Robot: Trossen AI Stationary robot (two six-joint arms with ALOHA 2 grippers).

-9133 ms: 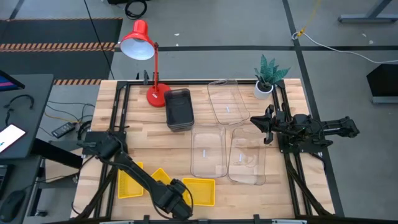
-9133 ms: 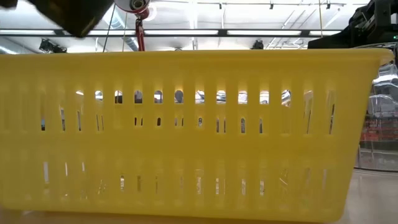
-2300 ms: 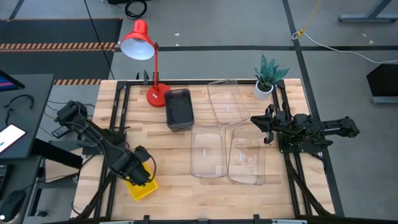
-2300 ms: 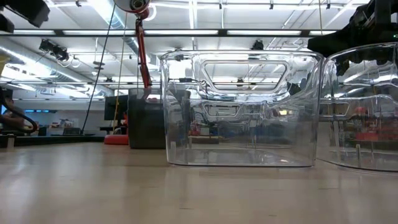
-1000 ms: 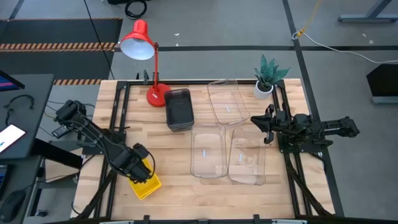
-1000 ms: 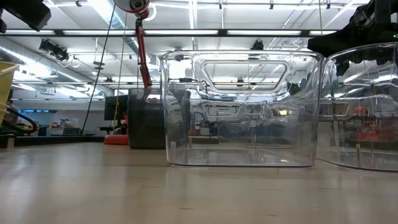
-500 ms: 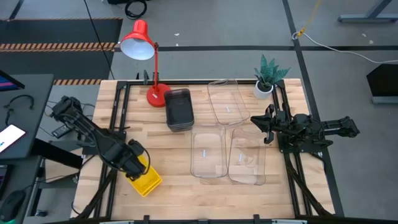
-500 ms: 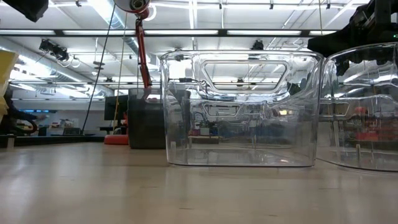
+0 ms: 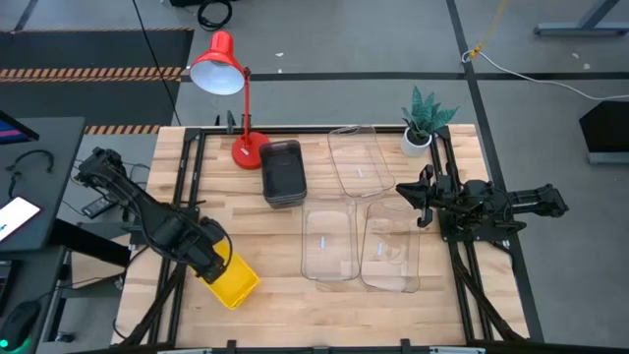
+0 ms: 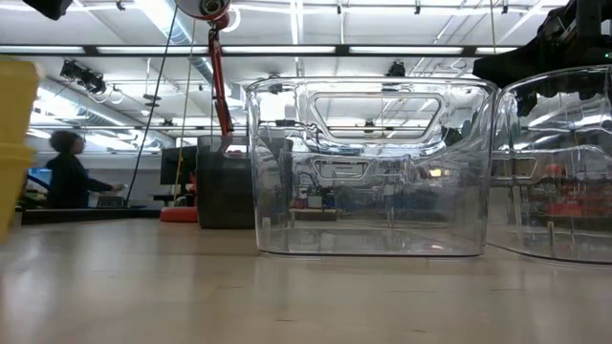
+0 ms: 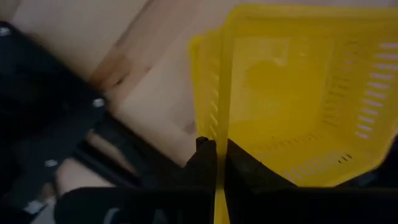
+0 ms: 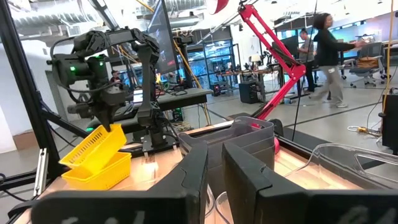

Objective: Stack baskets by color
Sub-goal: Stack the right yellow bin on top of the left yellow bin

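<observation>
My left gripper (image 9: 210, 258) stands at the table's near left, pointing down, shut on a yellow basket (image 9: 236, 281). The right wrist view shows this basket (image 12: 93, 146) tilted above another yellow basket (image 12: 102, 171) that rests on the table; the tilted one's low end seems to lie on it. The dark grey baskets (image 9: 282, 173) sit stacked at the far middle. Three clear baskets (image 9: 359, 162) (image 9: 329, 241) (image 9: 391, 246) stand on the right half. My right gripper (image 12: 216, 168) waits at the right side, fingers slightly apart and empty. My left gripper pinches the yellow basket's slotted side wall at its rim (image 11: 217, 127), one finger inside the basket and one outside. The fingers come from above, pointing down. The held side is raised, so the basket hangs tilted below the fingers.
A red desk lamp (image 9: 224, 74) stands at the far left corner and a small potted plant (image 9: 423, 123) at the far right. Black frame rails (image 9: 187, 177) run along both table sides. Bare wood lies between the yellow and clear baskets. A person (image 10: 69, 172) moves in the room behind.
My left gripper has risen and drawn a little toward the table's left edge with the yellow basket. The basket's held side has lifted and the basket has tipped. More of its yellow now shows at the low view's left edge.
</observation>
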